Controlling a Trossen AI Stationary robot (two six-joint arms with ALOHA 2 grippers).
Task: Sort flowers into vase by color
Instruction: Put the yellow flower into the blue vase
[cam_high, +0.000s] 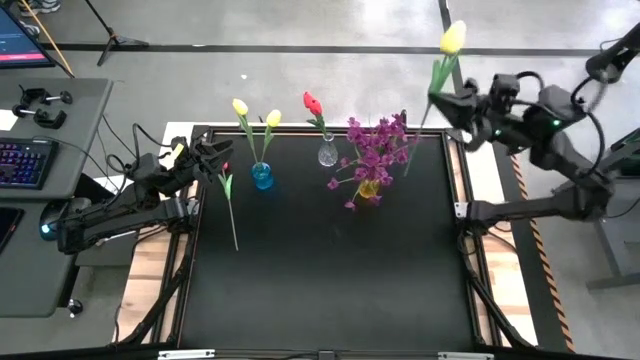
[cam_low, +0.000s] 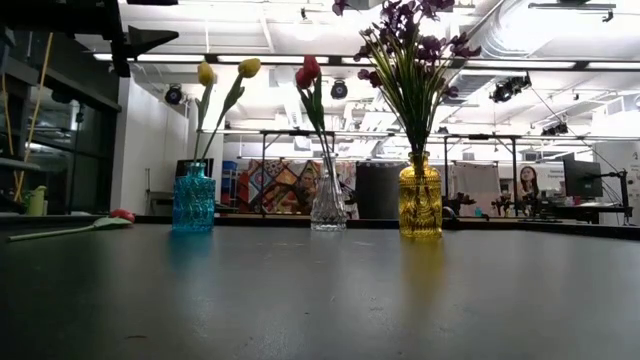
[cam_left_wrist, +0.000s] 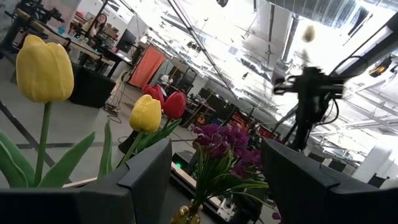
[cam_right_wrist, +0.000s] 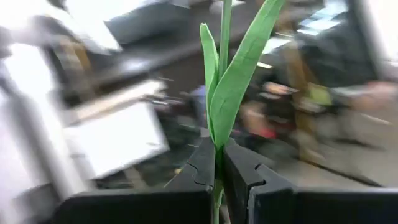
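Lying on the dark table (cam_high: 330, 280) near its left edge, a loose red tulip (cam_high: 228, 195) is waiting with its stem pointing toward the near side, and the left gripper (cam_high: 212, 155) is hanging just beside its bloom end with fingers spread and nothing between them. A grab at the thin stem from here is likely risking a miss or a pinch on the leaf alone. Farther back, three vases are standing in a row: the blue vase (cam_high: 262, 176) on the left is holding two yellow tulips, the clear vase (cam_high: 328, 154) in the middle is holding two red tulips, and the yellow vase (cam_high: 369, 187) on the right is carrying the purple sprigs (cam_high: 378, 145). Beyond the far right corner, the right gripper (cam_high: 447, 103) is raised and clenched on the stem of a yellow tulip (cam_high: 452, 38). Its route to the blue vase is probably crossing over the purple sprigs and the clear vase, so a low pass is risking a snag or a tipped vase. The long stem is also prone to swinging and missing the narrow neck.
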